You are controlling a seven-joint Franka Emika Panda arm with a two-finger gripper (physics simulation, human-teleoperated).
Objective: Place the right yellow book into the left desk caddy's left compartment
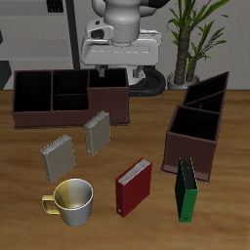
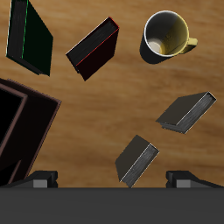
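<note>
The right yellow book, pale grey-tan and speckled, lies near the table's front beside the mug; it also shows in the wrist view. The left desk caddy, narrow, deep and dark brown, stands across the table; its wall shows in the wrist view. My gripper is open and empty, fingertips wide apart. It hangs high at the table's back, over the wide caddy, far from the book.
A darker olive-grey book lies beside the pale one. A wide low three-bin caddy stands at the back. A yellow-lined mug, a red book and an upright green book are near the front edge.
</note>
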